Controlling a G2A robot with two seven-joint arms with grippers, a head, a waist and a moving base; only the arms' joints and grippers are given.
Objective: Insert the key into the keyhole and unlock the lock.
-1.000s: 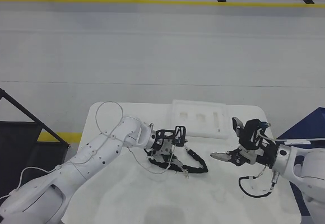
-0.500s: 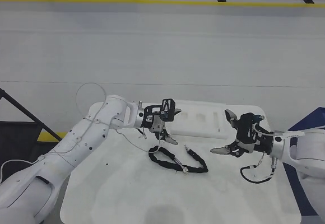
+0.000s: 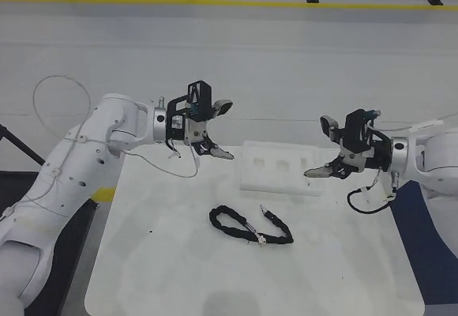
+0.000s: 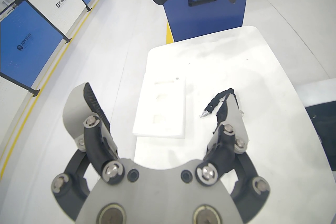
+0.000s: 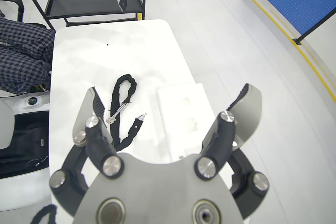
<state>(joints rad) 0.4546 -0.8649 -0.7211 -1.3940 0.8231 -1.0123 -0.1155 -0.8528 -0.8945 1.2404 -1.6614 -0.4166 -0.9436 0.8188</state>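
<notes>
Fingers (image 4: 76, 109) on my left gripper (image 3: 223, 129) stand spread apart with nothing between them. My right gripper (image 3: 320, 147) is spread the same way and is empty. Both hang over the far part of the table (image 3: 174, 268), the left one at the far-left corner. The right one is over the right end of the foam tray (image 3: 280, 167), which lies along the far edge.

1. Chain lock (image 3: 237, 223): lies flat on the table, near of the tray, between the two grippers and nearer than either. Its long axis runs left to right, with the closed loop to the left.
2. Barrel (image 5: 122, 108): lies mid-chain. The pin end (image 5: 141, 117) lies free, just beside it.
3. Key (image 5: 111, 119): touches the barrel's end. Whether it is seated in the keyhole cannot be told.

Neither gripper is clearly closer to the key. Bare table lies left, right and near of the chain. The tray bounds the far side.
</notes>
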